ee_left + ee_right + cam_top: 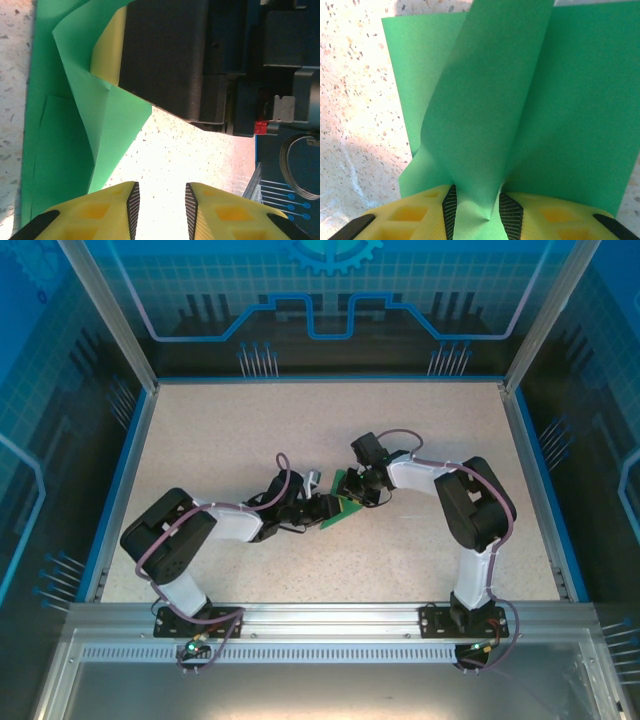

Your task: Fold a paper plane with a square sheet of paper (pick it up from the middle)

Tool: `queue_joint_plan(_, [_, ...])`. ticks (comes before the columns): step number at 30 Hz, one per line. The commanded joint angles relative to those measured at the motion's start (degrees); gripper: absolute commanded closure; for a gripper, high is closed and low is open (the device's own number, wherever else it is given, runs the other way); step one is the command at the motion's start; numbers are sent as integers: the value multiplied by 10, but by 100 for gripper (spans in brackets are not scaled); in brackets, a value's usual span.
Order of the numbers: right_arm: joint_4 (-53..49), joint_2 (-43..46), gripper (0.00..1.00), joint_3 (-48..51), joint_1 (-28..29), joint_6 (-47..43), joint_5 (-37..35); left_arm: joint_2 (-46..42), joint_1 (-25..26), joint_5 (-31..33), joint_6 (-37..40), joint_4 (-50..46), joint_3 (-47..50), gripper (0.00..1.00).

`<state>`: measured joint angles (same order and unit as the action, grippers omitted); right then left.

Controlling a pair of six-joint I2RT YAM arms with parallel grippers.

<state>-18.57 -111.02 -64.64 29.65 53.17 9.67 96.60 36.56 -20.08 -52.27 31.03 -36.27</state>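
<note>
Fold in progress: my right pincer [472,212] stands part-open around a raised flap of the square sheet of paper [570,100], mid-way across the table [200,440] (left pincer [160,202] part-open, empty). Next, I judge: lay the flap flat and crease it.

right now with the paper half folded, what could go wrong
1. The right fingers stand part-open around a narrow ridge of the green paper; closing may tear it or let it slip out.
2. The left fingers stand open over bare table, pinning nothing, so the sheet may drag and spoil the crease.
</note>
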Motion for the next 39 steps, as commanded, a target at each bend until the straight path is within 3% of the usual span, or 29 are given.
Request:
queue_joint_plan(1, [-108, -110, 62, 62, -3, 8, -113, 14, 2, 10, 19, -19, -24, 67])
queue_joint_plan(21, [-97, -96, 62, 78, -10, 14, -105, 43, 2, 76, 62, -98, -48, 80])
queue_joint_plan(39, [-62, -63, 53, 104, -14, -11, -86, 62, 1, 103, 86, -136, -65, 87])
